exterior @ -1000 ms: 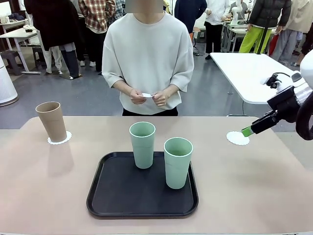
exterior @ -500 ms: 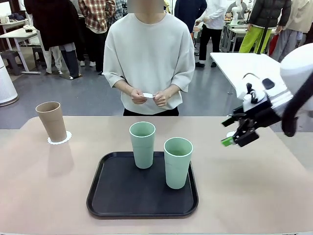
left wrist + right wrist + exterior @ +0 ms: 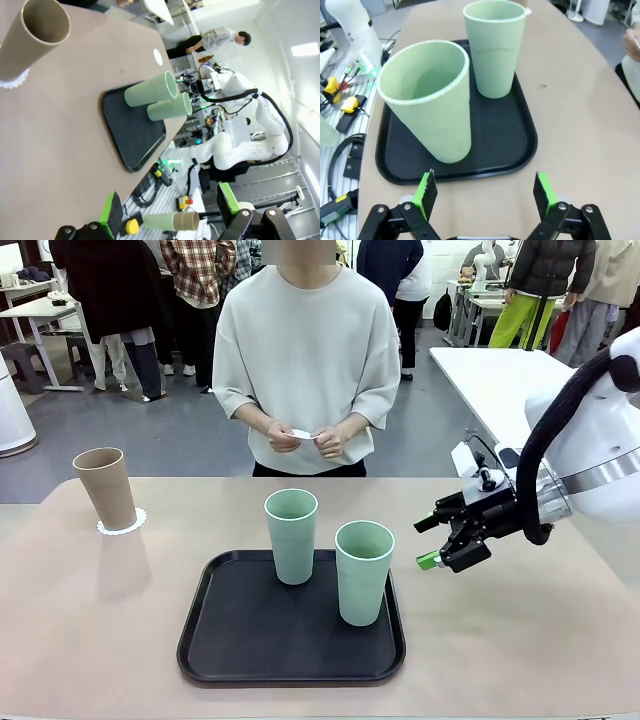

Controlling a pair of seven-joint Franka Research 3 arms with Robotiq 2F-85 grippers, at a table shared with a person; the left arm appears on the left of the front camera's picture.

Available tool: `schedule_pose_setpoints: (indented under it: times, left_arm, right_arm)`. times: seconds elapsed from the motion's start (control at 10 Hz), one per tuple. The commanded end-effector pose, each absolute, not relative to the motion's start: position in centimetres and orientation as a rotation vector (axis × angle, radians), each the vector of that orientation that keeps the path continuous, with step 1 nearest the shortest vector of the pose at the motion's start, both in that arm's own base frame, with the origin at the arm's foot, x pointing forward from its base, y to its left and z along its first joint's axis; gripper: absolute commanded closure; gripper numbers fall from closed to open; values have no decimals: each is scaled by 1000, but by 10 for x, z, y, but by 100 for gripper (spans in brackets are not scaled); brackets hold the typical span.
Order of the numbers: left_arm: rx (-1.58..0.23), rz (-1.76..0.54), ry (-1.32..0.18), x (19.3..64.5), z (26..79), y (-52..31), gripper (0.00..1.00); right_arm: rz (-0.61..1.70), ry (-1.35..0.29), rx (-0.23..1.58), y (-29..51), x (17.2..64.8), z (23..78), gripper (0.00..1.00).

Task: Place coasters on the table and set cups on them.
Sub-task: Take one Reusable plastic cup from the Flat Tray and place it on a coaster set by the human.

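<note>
Tan cup [image 3: 105, 487]: upright, empty, centred on a scalloped white coaster [image 3: 122, 523] at the far left of my beige tabletop [image 3: 520, 640]. Rear mint cup [image 3: 291, 535] and front mint cup [image 3: 364, 572]: upright, empty, standing apart on the black tray [image 3: 230, 650]. Second coaster [image 3: 158, 56]: flat and bare on the tabletop beyond the tray.

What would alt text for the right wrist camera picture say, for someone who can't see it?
Two tall pale mint green tumblers stand upright on a black rounded-corner tray on a beige-pink tabletop. The right gripper, black with green pads, is open and empty at the bottom edge, facing the nearer tumbler.
</note>
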State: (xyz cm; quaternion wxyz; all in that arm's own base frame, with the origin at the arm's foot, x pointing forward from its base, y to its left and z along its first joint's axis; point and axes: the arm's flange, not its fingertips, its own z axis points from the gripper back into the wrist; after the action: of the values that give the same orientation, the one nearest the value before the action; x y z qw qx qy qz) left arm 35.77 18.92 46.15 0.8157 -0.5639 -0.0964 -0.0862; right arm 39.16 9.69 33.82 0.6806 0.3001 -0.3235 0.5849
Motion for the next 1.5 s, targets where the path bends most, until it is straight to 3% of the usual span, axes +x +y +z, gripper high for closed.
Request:
schedule_pose_setpoints:
  times: [0.0, 0.4, 0.6, 0.8, 1.4]
  left_arm:
    - [-1206, -186, -215, 356, 463, 190, 0]
    - [-1206, -186, -215, 356, 463, 190, 0]
    - [-1206, -186, -215, 356, 463, 190, 0]
    - [-1206, -186, -215, 356, 463, 190, 0]
    - [-1206, -186, -215, 356, 463, 190, 0]
  right_arm:
    - [1326, -745, 667, 101, 386, 344, 0]
    - [1330, -720, 662, 98, 391, 343, 0]
    - [1365, -796, 807, 101, 390, 332, 0]
    - [1346, -808, 835, 100, 384, 323, 0]
    - [1364, -801, 821, 136, 385, 290, 0]
